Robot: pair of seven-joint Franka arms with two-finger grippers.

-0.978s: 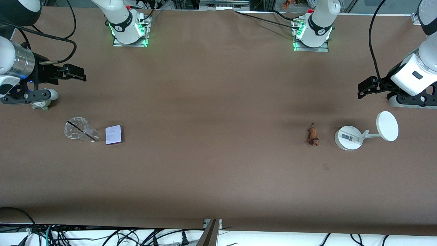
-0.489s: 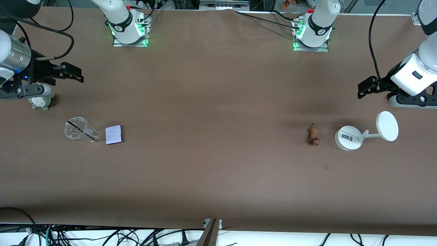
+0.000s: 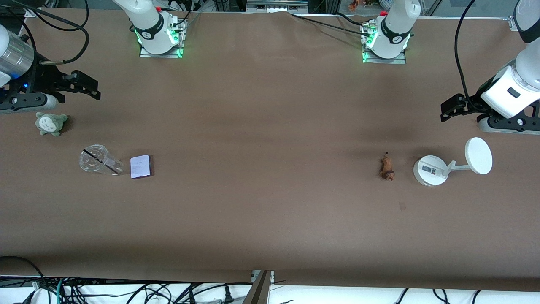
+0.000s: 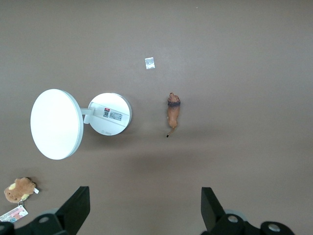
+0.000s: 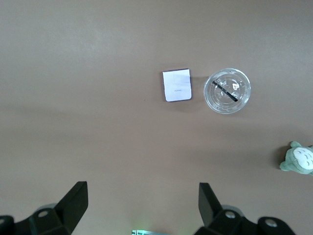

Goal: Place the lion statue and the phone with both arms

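The lion statue (image 3: 387,167) lies on the brown table toward the left arm's end, beside the white stand; it also shows in the left wrist view (image 4: 172,111). The phone (image 3: 140,166) lies flat toward the right arm's end, beside a clear cup; it also shows in the right wrist view (image 5: 176,85). My left gripper (image 3: 449,109) is open and empty, high over bare table well apart from the lion, its fingers wide in its wrist view (image 4: 145,205). My right gripper (image 3: 87,86) is open and empty over bare table, well apart from the phone (image 5: 143,200).
A clear cup with a dark straw (image 3: 99,160) stands beside the phone. A grey-green plush (image 3: 49,123) sits near the right arm's end. A white round-based stand with a disc (image 3: 430,169) stands beside the lion. A brown tagged plush (image 4: 19,189) shows in the left wrist view.
My right arm has drawn back toward the robots' bases, uncovering the grey-green plush. The left arm has barely moved. The lion and the phone have not moved.
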